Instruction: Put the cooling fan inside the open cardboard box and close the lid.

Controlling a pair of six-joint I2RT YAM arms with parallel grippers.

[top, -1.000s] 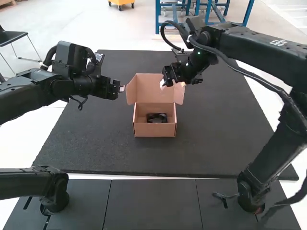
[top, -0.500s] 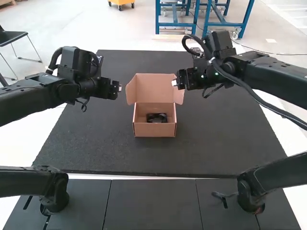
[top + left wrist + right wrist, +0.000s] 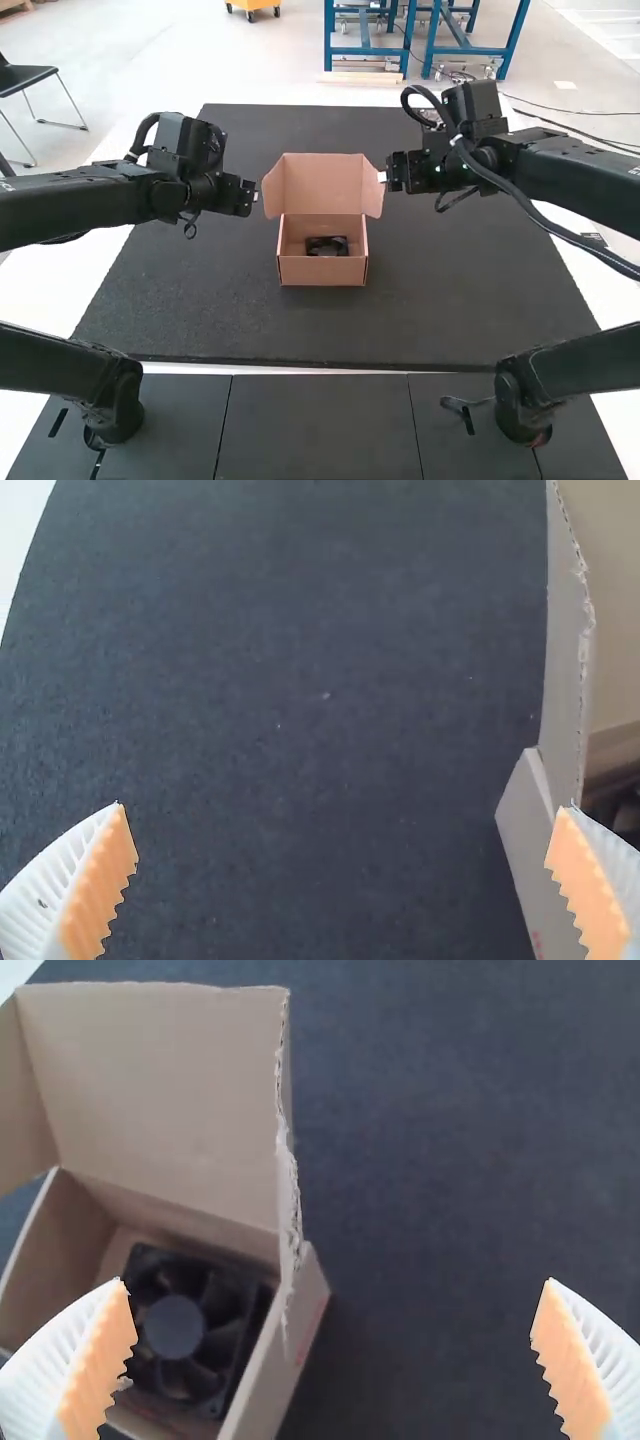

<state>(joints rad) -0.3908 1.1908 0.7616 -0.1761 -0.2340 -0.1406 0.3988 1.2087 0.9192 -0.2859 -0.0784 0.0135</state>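
Observation:
An open cardboard box point(image 3: 321, 258) stands mid-mat with its lid point(image 3: 322, 185) upright at the back. The black cooling fan point(image 3: 327, 245) lies flat inside it, also seen in the right wrist view as the fan point(image 3: 184, 1332) under the raised lid point(image 3: 160, 1100). My left gripper point(image 3: 254, 196) hovers open just beside the lid's left side flap; the left wrist view shows that flap's edge point(image 3: 564, 680) by one of its orange-padded fingers point(image 3: 588, 900). On the lid's other side my right gripper point(image 3: 385, 180) is open beside the right flap, holding nothing.
The box sits on a black rubber mat point(image 3: 180, 300) covering most of the white table. Bare mat lies in front of the box and on both sides of it. Both arm bases point(image 3: 110, 400) stand at the near edge.
The right gripper has drawn back from the lid's top right corner to its right side. The left gripper has edged closer to the lid's left flap. The box and fan have stayed put.

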